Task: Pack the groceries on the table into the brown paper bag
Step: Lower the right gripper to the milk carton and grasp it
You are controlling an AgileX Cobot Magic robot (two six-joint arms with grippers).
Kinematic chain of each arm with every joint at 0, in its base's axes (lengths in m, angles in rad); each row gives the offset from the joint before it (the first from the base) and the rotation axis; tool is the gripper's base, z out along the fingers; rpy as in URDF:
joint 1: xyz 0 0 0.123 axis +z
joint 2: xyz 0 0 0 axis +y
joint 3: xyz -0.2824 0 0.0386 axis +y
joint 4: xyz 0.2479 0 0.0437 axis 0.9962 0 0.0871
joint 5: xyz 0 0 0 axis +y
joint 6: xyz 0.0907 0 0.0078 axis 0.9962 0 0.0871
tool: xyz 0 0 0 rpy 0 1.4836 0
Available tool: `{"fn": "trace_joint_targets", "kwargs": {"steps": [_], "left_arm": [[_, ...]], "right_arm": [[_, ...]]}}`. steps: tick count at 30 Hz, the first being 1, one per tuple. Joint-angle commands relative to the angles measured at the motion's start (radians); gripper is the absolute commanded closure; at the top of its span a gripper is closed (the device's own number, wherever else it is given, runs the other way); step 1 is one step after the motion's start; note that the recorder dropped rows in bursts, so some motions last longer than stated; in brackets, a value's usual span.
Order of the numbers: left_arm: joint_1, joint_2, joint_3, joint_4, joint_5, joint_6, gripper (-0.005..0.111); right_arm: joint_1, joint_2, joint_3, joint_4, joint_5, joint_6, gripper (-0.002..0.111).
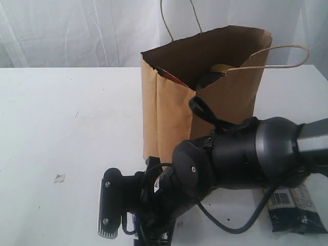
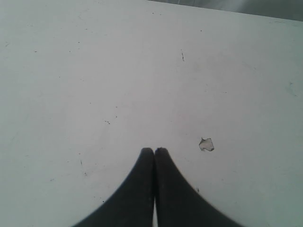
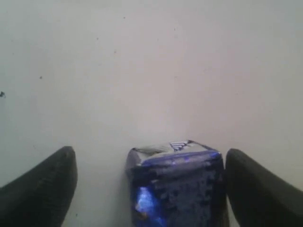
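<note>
The small blue-white carton (image 3: 175, 184) stands on the white table (image 1: 61, 118) between the fingers of my right gripper (image 3: 151, 152), which is open. One finger is close beside the carton and the other stands well apart. In the exterior view this arm (image 1: 241, 154) reaches across the front, in front of the brown paper bag (image 1: 205, 97). An olive-gold lid (image 1: 221, 68) and a red pouch edge (image 1: 171, 77) show inside the bag. The long dark-blue packet (image 1: 297, 207) lies at the front right. My left gripper (image 2: 155, 150) is shut on nothing over bare table.
A small white crumb (image 1: 59, 178) lies on the table's left side, and in the left wrist view the crumb (image 2: 206, 144) is near the left fingertips. The bag's loop handles (image 1: 287, 48) stick up and out to the right.
</note>
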Motion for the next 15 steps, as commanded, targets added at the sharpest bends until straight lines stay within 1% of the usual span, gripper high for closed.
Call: {"fn": "trace_joint_targets", "kwargs": {"steps": [1,5,7,13,15], "left_arm": [[-0.004,-0.004,0.007,0.004,-0.003,-0.003,0.107],[-0.004,-0.004,0.007,0.004,-0.003,-0.003,0.107],[-0.004,-0.004,0.007,0.004,-0.003,-0.003,0.107],[-0.004,-0.004,0.007,0.004,-0.003,-0.003,0.107],[-0.004,-0.004,0.007,0.004,-0.003,-0.003,0.107]], "right_arm": [[0.0,-0.002,0.002,-0.119,0.009,0.095,0.042],[0.0,-0.002,0.002,-0.181,0.005,0.167,0.063],[0.0,-0.002,0.002,-0.181,0.014,0.175,0.07],[0.0,-0.038,0.0,-0.178,0.036,0.254,0.084],[0.0,-0.076,-0.015,-0.178,0.045,0.293,0.087]]}}
